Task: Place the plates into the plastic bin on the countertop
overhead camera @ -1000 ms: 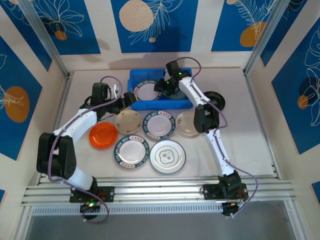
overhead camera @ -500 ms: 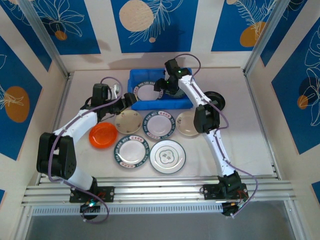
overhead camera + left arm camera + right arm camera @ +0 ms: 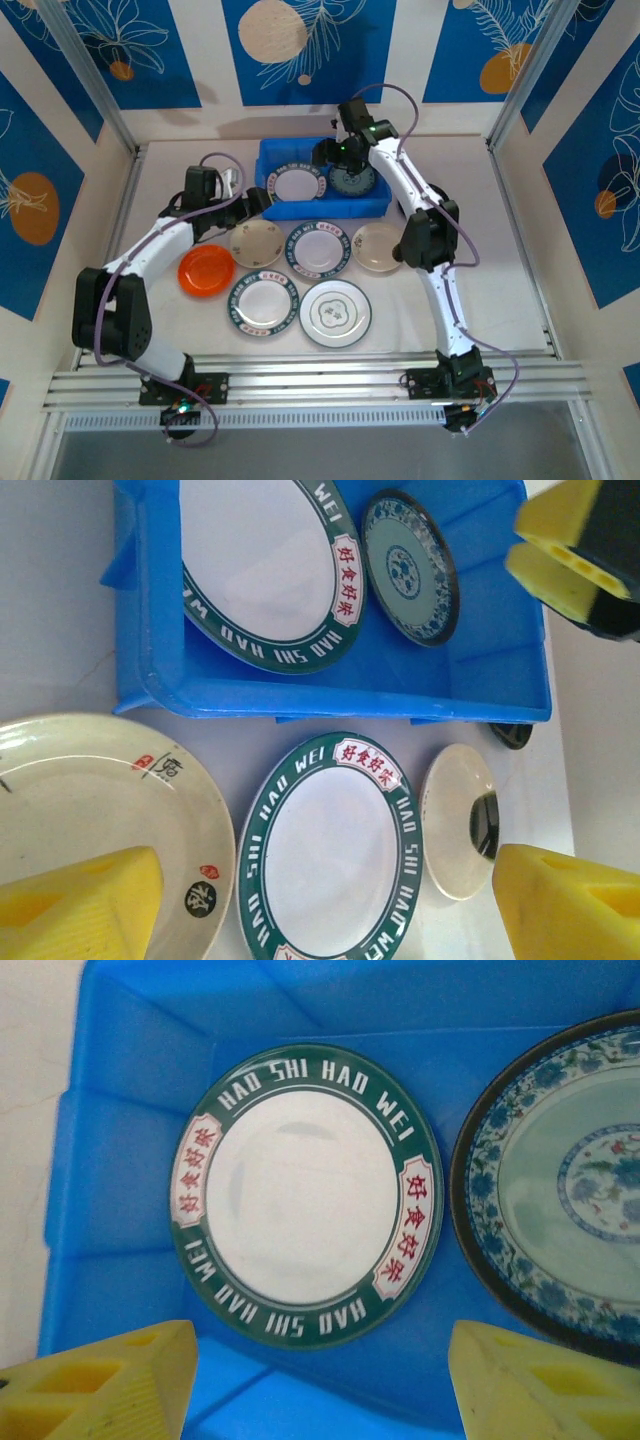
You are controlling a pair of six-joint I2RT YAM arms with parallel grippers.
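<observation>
Right claw: I have my right claw (image 3: pixel 320 1390) over the plastic bin (image 3: pixel 120 1090). Its yellow pads (image 3: pixel 100 1385) are spread wide with nothing between them.
Under it: a green-rimmed plate (image 3: pixel 305 1195) lies flat on the bin floor. A teal-patterned plate (image 3: pixel 560 1185) sits just to its right, rims nearly meeting. I cannot tell whether that one leans.
Left claw: my left claw (image 3: pixel 320 910) hovers off the bin's near left corner, pads well apart, gripping nothing.
Row beside the bin: a cream plate (image 3: pixel 100 820), a second green-rimmed plate (image 3: pixel 330 850) and a small cream plate (image 3: pixel 455 820) line up just outside the bin's front wall.
Farther from the bin: an orange plate (image 3: pixel 206 270), a third green-rimmed plate (image 3: pixel 264 303) and a dark-rimmed plate (image 3: pixel 336 313) lie nearer my arm bases.
Bench: the bench (image 3: pixel 500 290) is pale, matte and flat, and holds a black dish to the bin's right.
Room: blue wall panels (image 3: pixel 340 60) with white leaf drawings and cream and orange discs stand behind and beside the bin, with cream stripes between them. Aluminium rails (image 3: pixel 320 380) cross the near edge, and a slanted post (image 3: pixel 85 75) rises at the back left.
</observation>
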